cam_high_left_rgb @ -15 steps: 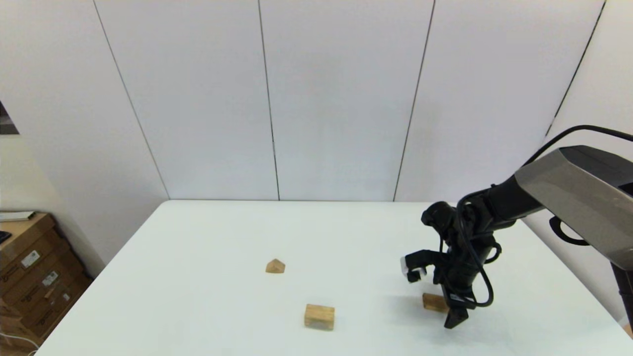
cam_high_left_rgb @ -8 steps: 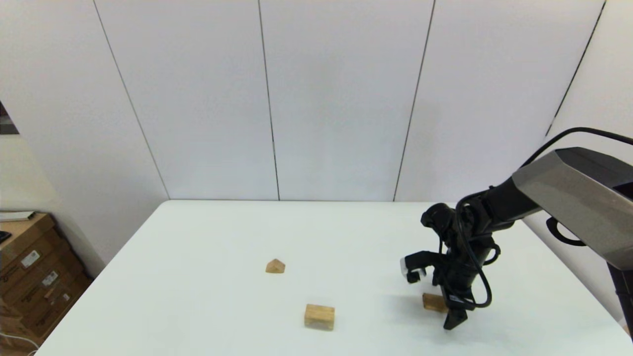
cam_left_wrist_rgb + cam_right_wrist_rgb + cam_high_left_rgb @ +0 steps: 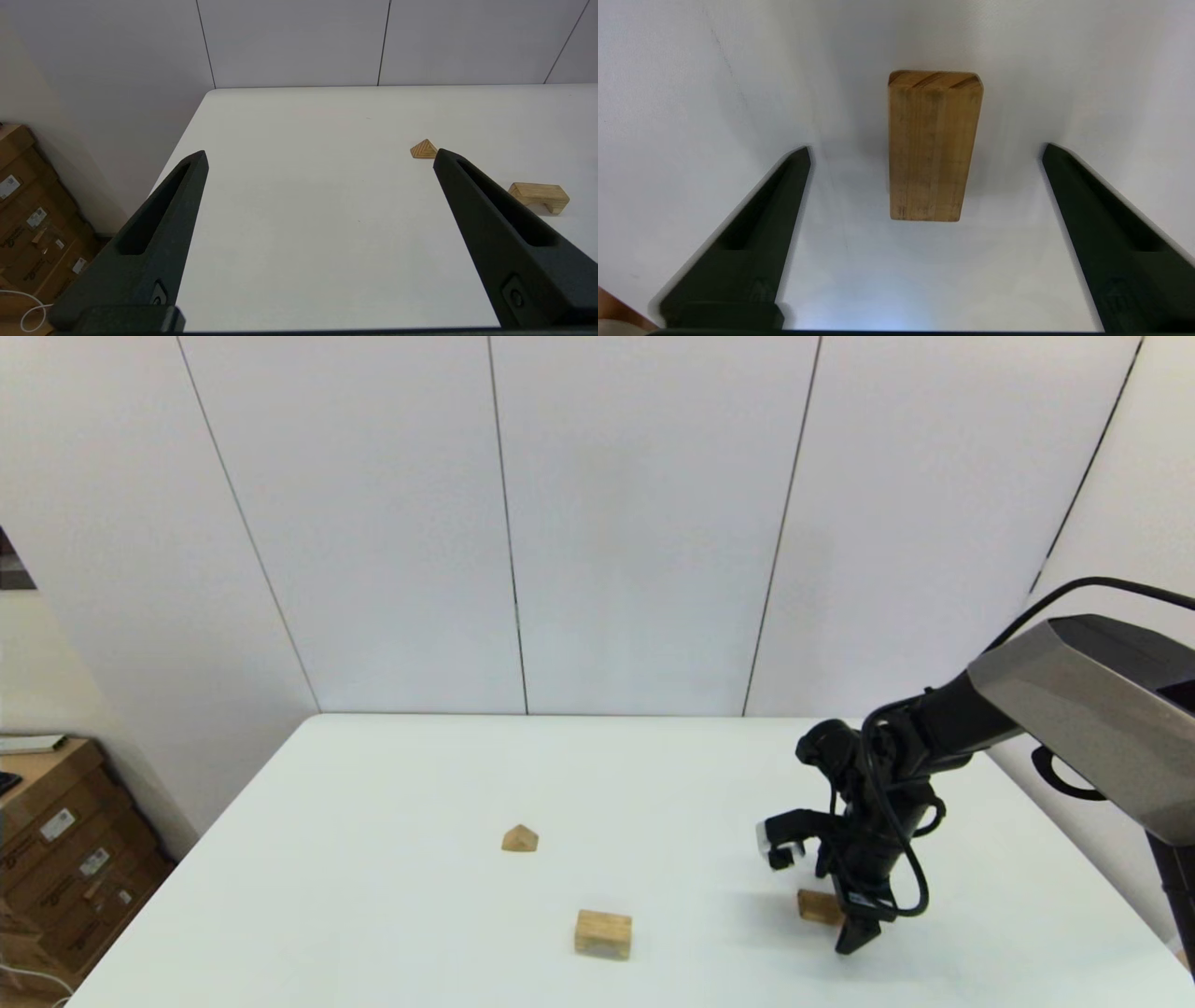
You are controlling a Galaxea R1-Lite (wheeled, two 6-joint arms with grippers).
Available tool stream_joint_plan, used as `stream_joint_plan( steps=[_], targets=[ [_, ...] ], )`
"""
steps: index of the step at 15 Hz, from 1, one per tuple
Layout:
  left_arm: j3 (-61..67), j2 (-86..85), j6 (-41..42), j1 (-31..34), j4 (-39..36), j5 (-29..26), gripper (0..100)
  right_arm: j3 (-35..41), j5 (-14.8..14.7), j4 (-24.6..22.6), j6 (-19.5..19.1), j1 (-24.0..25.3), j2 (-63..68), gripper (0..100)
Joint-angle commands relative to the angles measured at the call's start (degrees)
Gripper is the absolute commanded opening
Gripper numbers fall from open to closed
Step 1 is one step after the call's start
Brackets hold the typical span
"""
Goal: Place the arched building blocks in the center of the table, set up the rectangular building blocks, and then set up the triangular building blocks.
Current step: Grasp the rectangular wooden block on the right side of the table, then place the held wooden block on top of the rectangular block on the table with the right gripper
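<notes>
Our right pincer (image 3: 924, 154) hangs low over the large white desk (image 3: 392, 896) near its right edge, fingers spread wide on either side of the thin flat light-brown wooden slab (image 3: 931, 144), touching neither long side; we judge this straddle is meant for closing across the slab's narrow width. The chunky light-brown arched block (image 3: 603, 933) lies near the front edge, about midway along it; the small peaked wooden prism (image 3: 520, 839) sits farther in, well apart. Our left pincer (image 3: 320, 156) hovers wide and empty by the left edge, parked clear of the work.
</notes>
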Motion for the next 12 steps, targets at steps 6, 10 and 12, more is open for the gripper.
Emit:
stream_joint_plan(
  steps=[6, 10, 12],
  targets=[
    [0.0, 0.1, 0.0, 0.0, 0.0, 0.0, 100, 0.1, 0.4, 0.0, -0.4, -0.1, 0.3, 0],
    [0.0, 0.1, 0.0, 0.0, 0.0, 0.0, 100, 0.1, -0.1, 0.2, 0.8, 0.7, -1.5, 0],
    [0.0, 0.1, 0.0, 0.0, 0.0, 0.0, 100, 0.1, -0.2, 0.3, 4.0, 2.4, -5.5, 0]
  ],
)
